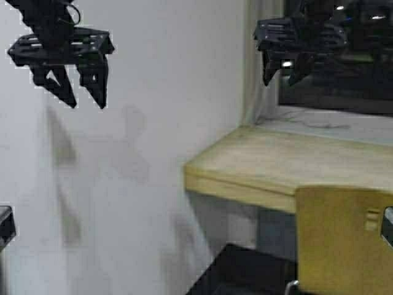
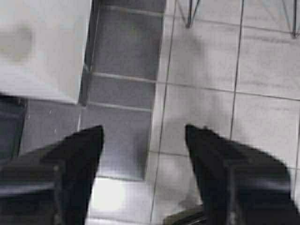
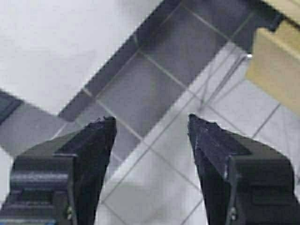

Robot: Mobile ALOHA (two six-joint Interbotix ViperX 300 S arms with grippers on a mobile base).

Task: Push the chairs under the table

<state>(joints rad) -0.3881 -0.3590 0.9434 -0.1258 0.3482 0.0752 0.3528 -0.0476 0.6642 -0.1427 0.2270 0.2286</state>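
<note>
One yellow-tan plywood chair [image 1: 344, 239] shows its backrest at the lower right of the high view, in front of the pale wood table [image 1: 270, 163], whose left end meets the white wall. The chair's edge [image 3: 276, 70] and a chrome leg [image 3: 225, 77] also appear in the right wrist view. My left gripper [image 1: 86, 101] hangs open, high at the upper left before the wall. My right gripper [image 1: 281, 78] hangs open at the upper right, above the table's back edge. Nothing sits between either pair of fingers [image 2: 84, 154] [image 3: 206, 140].
A white wall [image 1: 153, 123] fills the left and centre. A dark window [image 1: 344, 80] with a sill runs behind the table. Dark floor tiles [image 1: 239, 270] show under the table's left end. Light and grey floor tiles [image 2: 211, 112] lie below the left gripper.
</note>
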